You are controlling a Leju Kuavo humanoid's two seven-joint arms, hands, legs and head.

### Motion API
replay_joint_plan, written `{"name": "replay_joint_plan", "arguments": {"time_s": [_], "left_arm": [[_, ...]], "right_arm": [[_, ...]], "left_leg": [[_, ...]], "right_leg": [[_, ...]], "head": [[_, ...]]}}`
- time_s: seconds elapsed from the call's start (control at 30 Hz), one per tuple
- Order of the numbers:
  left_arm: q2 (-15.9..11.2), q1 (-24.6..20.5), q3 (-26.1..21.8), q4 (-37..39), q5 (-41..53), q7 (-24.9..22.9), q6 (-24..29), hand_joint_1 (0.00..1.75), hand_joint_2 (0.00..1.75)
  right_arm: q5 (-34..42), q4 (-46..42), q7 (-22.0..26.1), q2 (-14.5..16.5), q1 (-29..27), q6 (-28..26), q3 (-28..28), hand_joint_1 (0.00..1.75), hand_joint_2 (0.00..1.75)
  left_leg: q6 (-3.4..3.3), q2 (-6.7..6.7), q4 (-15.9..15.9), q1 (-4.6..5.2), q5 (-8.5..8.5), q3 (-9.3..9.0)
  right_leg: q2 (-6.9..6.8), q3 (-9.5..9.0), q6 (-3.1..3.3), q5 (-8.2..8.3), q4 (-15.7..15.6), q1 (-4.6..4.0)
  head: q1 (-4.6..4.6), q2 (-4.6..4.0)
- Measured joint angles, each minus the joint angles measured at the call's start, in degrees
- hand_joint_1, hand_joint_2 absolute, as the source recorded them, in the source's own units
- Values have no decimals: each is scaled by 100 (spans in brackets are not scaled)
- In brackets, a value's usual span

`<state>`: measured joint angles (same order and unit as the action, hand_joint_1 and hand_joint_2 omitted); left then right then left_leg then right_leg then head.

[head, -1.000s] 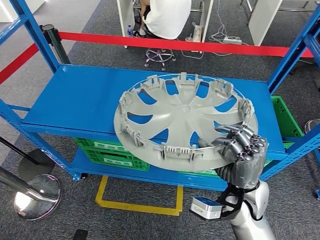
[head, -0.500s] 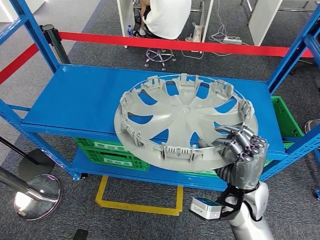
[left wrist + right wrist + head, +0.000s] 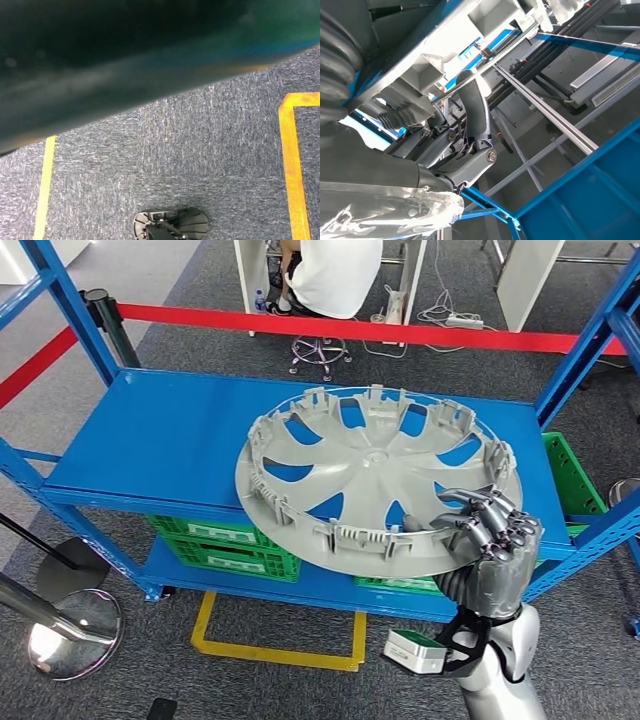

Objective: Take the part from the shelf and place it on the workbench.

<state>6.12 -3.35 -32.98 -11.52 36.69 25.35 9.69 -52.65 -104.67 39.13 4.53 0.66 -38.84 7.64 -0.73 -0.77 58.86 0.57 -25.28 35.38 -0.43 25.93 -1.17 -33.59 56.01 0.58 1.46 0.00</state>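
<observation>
Hubcap [image 3: 377,480], big grey wheel cover, inner side up, lay over the blue shelf [image 3: 173,440] top in the head view, its near edge hanging past the shelf front. Right hand [image 3: 490,540] clasped the rim at the near right edge, fingers [image 3: 483,508] curled over the top, the rest of the hand below and outside the rim. So the part sat up and to the left of the hand, reaching out across the shelf away from it. Green crates [image 3: 226,545] on the lower level, red barrier tape [image 3: 362,330] behind, a seated person [image 3: 332,275] beyond that.

Risk as I judged it: one hand held a wide disc at a single edge point, so the far side could sag, pivot in the grip or slip out. The rim clips could also catch the shelf edge or the blue upright [image 3: 581,350] on the way out.

Left wrist view: grey carpet floor [image 3: 211,150] with yellow tape lines [image 3: 292,160]. Could not tell the left hand's state.

Right wrist view: dark fingers [image 3: 474,115] hooked up against the pale underside of the hubcap [image 3: 433,50], blue shelf frame [image 3: 584,175] behind. Grip looked closed on the rim, contact area partly hidden.
</observation>
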Motion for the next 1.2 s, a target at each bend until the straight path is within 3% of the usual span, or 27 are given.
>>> {"name": "replay_joint_plan", "arguments": {"time_s": [0.13, 0.27, 0.33, 0.4, 0.47, 0.5, 0.53, 0.57, 0.6, 0.67, 0.73, 0.8, 0.83, 0.9, 0.97, 1.0, 1.03, 1.07, 1.13, 1.2], "left_arm": [[0, 2, 2, 0, 1, -16, 15, 0, 0], [-17, 3, 2, 0, 1, -66, 23, 0, 0], [-17, 1, 4, 0, 1, -82, 26, 0, 0], [-16, -5, 5, 0, 1, -86, 31, 0, 0], [-18, -6, 4, 0, 1, -89, 35, 0, 0], [-17, -5, 4, 0, 1, -91, 35, 0, 0], [-15, -3, 4, 0, 1, -93, 34, 0, 0], [-13, -1, 4, 0, 1, -95, 34, 0, 0], [-11, -1, 4, 0, 1, -96, 34, 0, 0], [-17, -4, 4, 0, 1, -96, 36, 0, 0], [-26, -5, 5, 0, 1, -97, 48, 0, 0], [-30, 5, 5, 0, 1, -98, 65, 0, 0], [-34, 9, 5, 0, 1, -98, 69, 0, 0], [-39, 9, 4, 0, 1, -98, 75, 0, 0], [-31, 8, 5, 0, 3, -98, 75, 0, 0], [-26, 9, 6, 0, 4, -98, 75, 0, 0], [-24, 9, 7, 0, 7, -99, 76, 0, 0], [-23, 9, 7, 0, 8, -100, 78, 0, 0], [-26, 3, 7, 0, 10, -102, 87, 0, 0], [-30, -9, 7, 0, 15, -103, 94, 0, 0]], "right_arm": [[-1, 0, -9, 27, -9, 0, -25, 175, 175], [1, -1, -28, 66, -18, 0, -38, 175, 175], [1, -7, -43, 84, -18, 0, -42, 175, 175], [2, -11, -54, 89, -19, 0, -43, 175, 175], [4, -11, -66, 89, -37, 0, -43, 175, 175], [4, -11, -70, 89, -55, 0, -44, 175, 175], [4, -11, -77, 89, -68, 0, -44, 175, 175], [4, -11, -81, 89, -77, 0, -45, 175, 175], [4, -11, -85, 89, -80, 0, -45, 175, 175], [4, -10, -91, 89, -78, 0, -45, 175, 175], [3, -9, -101, 90, -80, 0, -46, 175, 175], [2, -9, -119, 91, -80, 0, -55, 175, 175], [2, -10, -125, 92, -78, 1, -62, 175, 175], [2, -11, -131, 96, -71, 2, -75, 175, 175], [2, -11, -134, 98, -74, 2, -86, 175, 175], [2, -11, -134, 98, -77, 2, -91, 175, 175], [2, -11, -134, 98, -79, 2, -94, 175, 175], [1, -11, -134, 98, -79, 2, -95, 175, 175], [0, -11, -137, 98, -77, 2, -96, 175, 175], [-2, -11, -142, 101, -72, 2, -101, 175, 175]], "left_leg": [[-1, 0, 1, 1, -1, 0], [-81, 1, 7, 26, -21, -6], [-127, 12, -84, 1, 31, -42], [-157, 24, -158, -22, 63, -71], [-163, 26, -163, -17, 64, -67], [-162, 26, -162, -15, 64, -66], [-158, 24, -160, -17, 64, -65], [-147, 22, -155, -23, 64, -65], [-127, 19, -143, -30, 62, -65], [-54, 8, -104, -28, 62, -44], [36, -3, -70, -19, 93, -14], [107, -6, -52, -31, 118, 10], [137, -2, -3, -39, 54, 40], [195, 9, 392, -57, -305, 195], [239, 13, 1139, -76, -775, 437], [247, 14, 1427, -83, -902, 503], [243, 14, 1536, -86, -918, 481], [229, 14, 1415, -86, -830, 350], [172, 14, 665, -76, -552, -166], [120, 11, -24, -46, -428, -590]], "right_leg": [[0, 0, -1, 1, -2, 0], [-2, -20, -66, 29, -57, 23], [7, 3, -90, -49, 23, 16], [21, 246, -92, -359, 528, 14], [28, 682, -105, -688, 1339, 17], [29, 849, -114, -722, 1610, 22], [29, 919, -124, -621, 1659, 30], [29, 880, -135, -413, 1478, 44], [27, 747, -151, -150, 1111, 67], [51, 445, -154, 186, 446, 86], [86, 360, -114, 256, 256, 70], [90, 415, -39, 310, 255, 64], [84, 441, 13, 339, 250, 66], [61, 513, 120, 411, 237, 74], [40, 606, 170, 476, 240, 54], [31, 654, 179, 511, 242, 42], [25, 700, 181, 544, 244, 29], [23, 739, 179, 576, 245, 19], [23, 794, 167, 632, 245, 6], [21, 833, 125, 689, 248, -2]], "head": [[0, 0], [4, 0], [-2, 0], [-10, 0], [-11, 0], [-9, 0], [-11, 0], [-11, 0], [-11, 0], [-15, 0], [-12, 0], [-8, 0], [-1, 0], [14, 0], [21, 0], [20, 0], [19, 0], [20, 0], [19, 0], [15, 0]]}}
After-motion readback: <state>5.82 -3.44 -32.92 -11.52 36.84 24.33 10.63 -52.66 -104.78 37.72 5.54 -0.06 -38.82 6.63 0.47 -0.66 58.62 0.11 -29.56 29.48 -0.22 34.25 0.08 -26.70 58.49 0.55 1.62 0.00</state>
